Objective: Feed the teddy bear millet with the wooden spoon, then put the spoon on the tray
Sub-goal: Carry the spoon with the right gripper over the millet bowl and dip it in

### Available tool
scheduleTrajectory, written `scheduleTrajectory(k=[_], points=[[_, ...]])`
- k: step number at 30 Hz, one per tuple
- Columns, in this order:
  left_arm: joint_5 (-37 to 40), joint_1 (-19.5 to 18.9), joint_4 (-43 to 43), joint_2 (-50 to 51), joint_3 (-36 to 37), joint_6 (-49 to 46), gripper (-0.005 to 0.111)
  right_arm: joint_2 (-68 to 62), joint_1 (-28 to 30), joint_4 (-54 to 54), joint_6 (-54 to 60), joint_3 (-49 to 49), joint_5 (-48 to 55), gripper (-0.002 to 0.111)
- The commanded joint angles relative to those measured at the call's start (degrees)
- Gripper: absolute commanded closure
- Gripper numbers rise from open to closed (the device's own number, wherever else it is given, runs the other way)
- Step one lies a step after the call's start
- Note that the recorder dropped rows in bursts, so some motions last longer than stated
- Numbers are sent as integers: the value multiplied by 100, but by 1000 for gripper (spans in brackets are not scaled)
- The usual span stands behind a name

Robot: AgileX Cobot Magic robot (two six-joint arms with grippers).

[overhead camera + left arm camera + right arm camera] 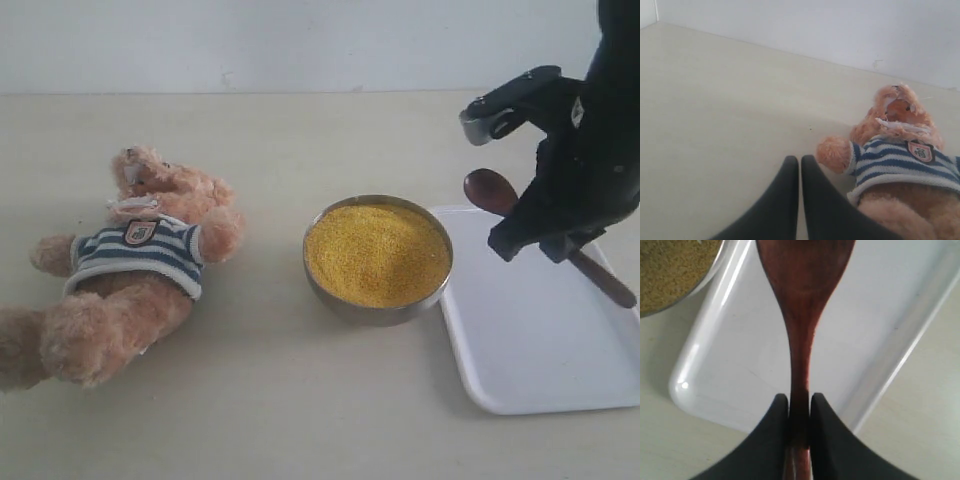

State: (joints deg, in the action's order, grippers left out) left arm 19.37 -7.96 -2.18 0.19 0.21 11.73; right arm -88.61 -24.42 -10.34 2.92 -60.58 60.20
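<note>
The wooden spoon (802, 315) has its handle pinched between the right jaws, over the tray (880, 315).

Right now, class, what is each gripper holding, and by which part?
The right gripper grips the wooden spoon by its slim handle; the left gripper is shut, holding nothing.

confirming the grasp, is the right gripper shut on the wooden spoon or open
Shut: the right gripper clamps the wooden spoon by its handle, both sides.
</note>
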Motion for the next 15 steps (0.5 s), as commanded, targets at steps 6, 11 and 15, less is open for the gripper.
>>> scheduleTrajectory(k=[6, 11, 15], points=[[-44, -12, 15, -19, -21, -19, 103, -91, -1935, -2683, -1198, -280, 977, 109], [-44, -12, 15, -19, -21, -19, 103, -325, -2416, -2825, -1172, -280, 977, 109], [-44, -12, 15, -19, -21, -19, 103, -818, -2769, -3401, -1135, -292, 977, 109]])
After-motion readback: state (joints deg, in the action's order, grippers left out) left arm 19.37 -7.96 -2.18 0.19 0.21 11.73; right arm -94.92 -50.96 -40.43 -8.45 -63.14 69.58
